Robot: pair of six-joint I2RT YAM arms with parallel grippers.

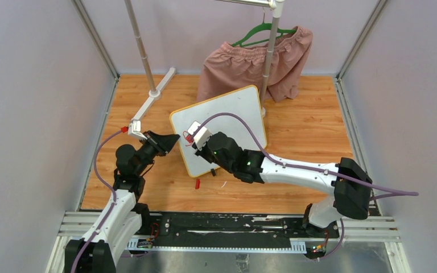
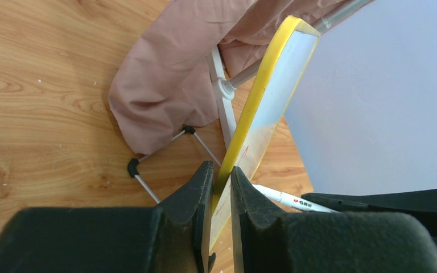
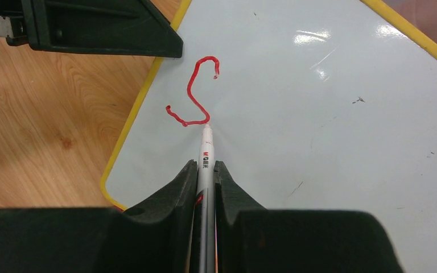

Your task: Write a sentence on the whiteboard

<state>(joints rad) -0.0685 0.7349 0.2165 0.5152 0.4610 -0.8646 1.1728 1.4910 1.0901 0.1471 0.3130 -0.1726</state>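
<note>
The whiteboard [image 1: 233, 116], white with a yellow rim, stands tilted on the wooden floor. My left gripper [image 1: 173, 139] is shut on its left edge; in the left wrist view the yellow rim [image 2: 250, 108] runs between the two black fingers [image 2: 196, 190]. My right gripper [image 3: 206, 166] is shut on a white marker [image 3: 206, 149]. The marker tip touches the board [image 3: 330, 142] at the bottom of a red "S" [image 3: 196, 94], the only stroke of the sentence that shows. From above, the right gripper [image 1: 196, 142] partly covers the writing. The marker [image 2: 287, 199] also shows in the left wrist view.
Pink shorts [image 1: 256, 62] hang on a green hanger [image 1: 262, 31] from a white rack behind the board. The rack's foot [image 1: 153, 99] lies at the back left. A red marker cap [image 1: 197, 183] lies on the floor near the board's lower corner. Walls close in both sides.
</note>
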